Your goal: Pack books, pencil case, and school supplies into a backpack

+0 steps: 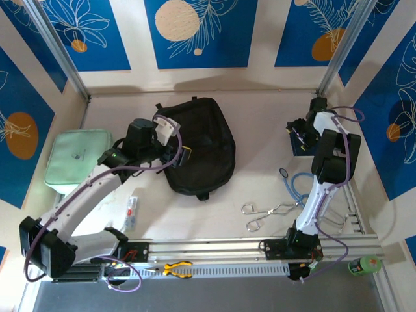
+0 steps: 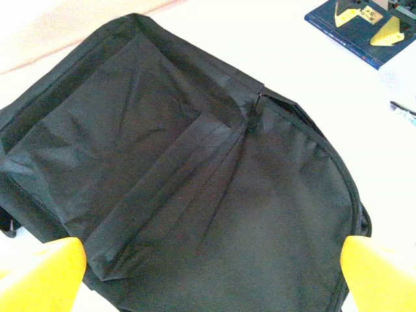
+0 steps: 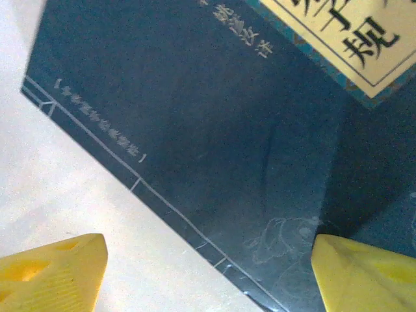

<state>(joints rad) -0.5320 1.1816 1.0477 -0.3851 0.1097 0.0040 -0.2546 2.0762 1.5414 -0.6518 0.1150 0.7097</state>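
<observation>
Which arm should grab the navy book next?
Right. The right claw is open and directly over the book, on the far right. The left claw, also open, is over the backpack, well away from the book.

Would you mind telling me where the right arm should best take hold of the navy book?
Probably its exposed edge, approached from above over the bare table: the navy book lies flat, so only that thin edge offers the jaws purchase, and the open right gripper hangs astride it.
</observation>
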